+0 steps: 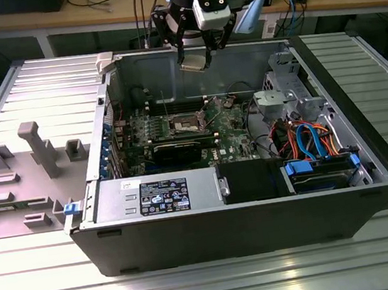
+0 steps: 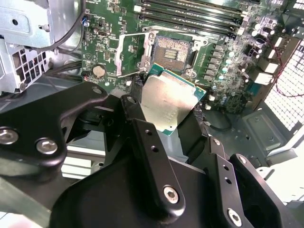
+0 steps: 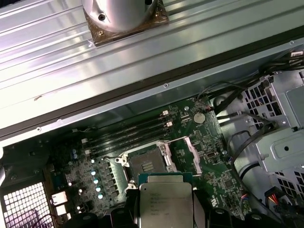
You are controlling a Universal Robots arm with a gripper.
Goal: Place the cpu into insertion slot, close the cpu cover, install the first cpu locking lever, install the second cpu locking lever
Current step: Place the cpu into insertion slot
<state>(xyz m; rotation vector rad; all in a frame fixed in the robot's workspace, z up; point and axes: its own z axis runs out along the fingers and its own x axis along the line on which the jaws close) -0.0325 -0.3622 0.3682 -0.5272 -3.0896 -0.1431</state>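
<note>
Standing open on the ribbed table (image 1: 198, 287), the computer case (image 1: 248, 231) has its side off, evidently so that the arm can reach straight down to the green motherboard (image 1: 230, 122) on its floor. High over the case's far wall hangs the gripper (image 1: 194, 53), clamped on the cpu (image 2: 171, 102), its black fingers (image 2: 142, 128) pressing opposite edges so that the dull metal top and the green border remain free. The chip is carried roughly flat and well above the board, which looks like a carrying height rather than a seating one. In the second wrist view the cpu cover (image 2: 129, 53) is swung aside next to the insertion slot (image 2: 171, 50), leaving the pin field bare to receive the chip; nothing lies in it yet. The gripper's linkage blocks much of the board nearer the camera, and the exact contact of the fingers with the chip's edges is hidden. In the first wrist view the chip's near edge is cut off. The locking levers stand raised beside the socket.
</note>
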